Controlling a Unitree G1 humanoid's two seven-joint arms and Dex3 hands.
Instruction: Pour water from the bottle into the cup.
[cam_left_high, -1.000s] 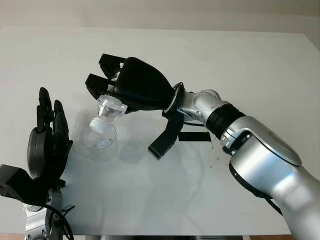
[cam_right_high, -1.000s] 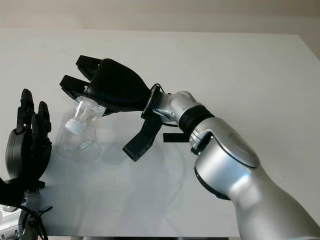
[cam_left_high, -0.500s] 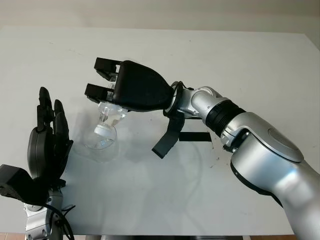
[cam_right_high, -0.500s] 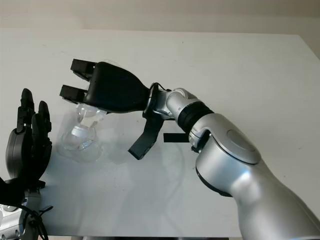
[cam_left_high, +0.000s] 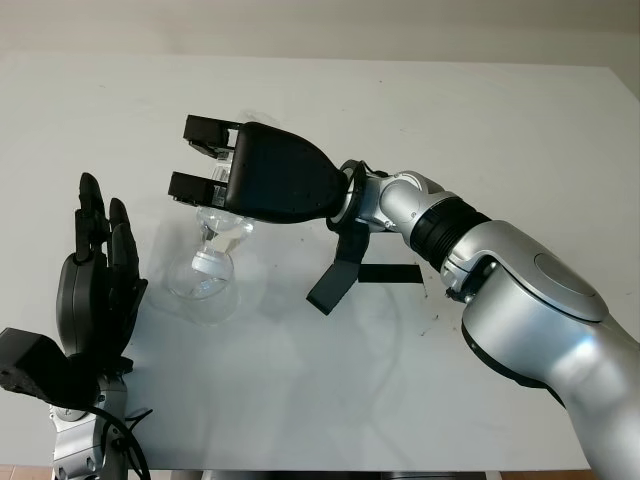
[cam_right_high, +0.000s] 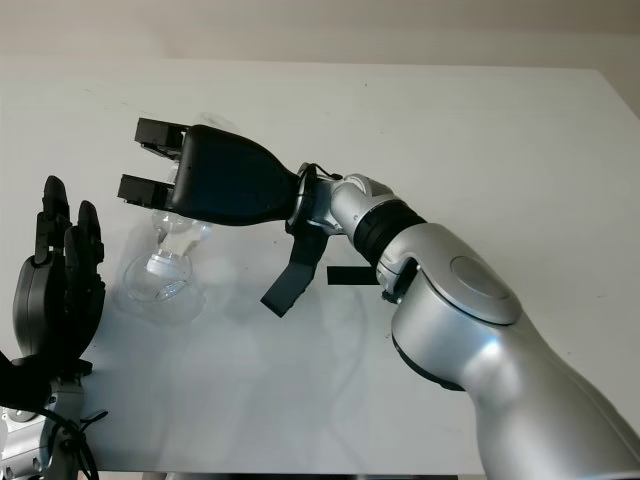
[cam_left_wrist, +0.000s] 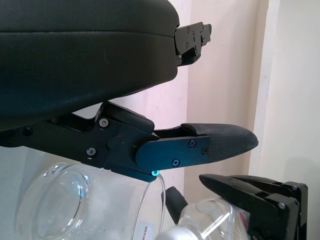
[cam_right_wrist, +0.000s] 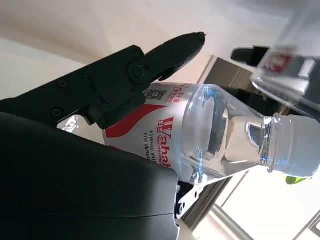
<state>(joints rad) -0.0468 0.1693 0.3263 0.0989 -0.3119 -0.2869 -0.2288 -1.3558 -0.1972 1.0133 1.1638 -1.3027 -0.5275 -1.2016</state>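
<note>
Above the table's (cam_left_high: 500, 130) left-centre, right hand (cam_left_high: 262, 185) reaches across with fingers wrapped around one clear bottle (cam_left_high: 222, 220), tipped neck-down. White cap (cam_left_high: 207, 265) still on, just above the mouth of one clear cup (cam_left_high: 200, 283) standing on the table. Left hand (cam_left_high: 98, 290) open, upright, just beside the cup, not touching.

Bright, even light on the white table (cam_left_high: 520, 130) — soft shadows (faint ones) — backlit glare in the right wrist view.
</note>
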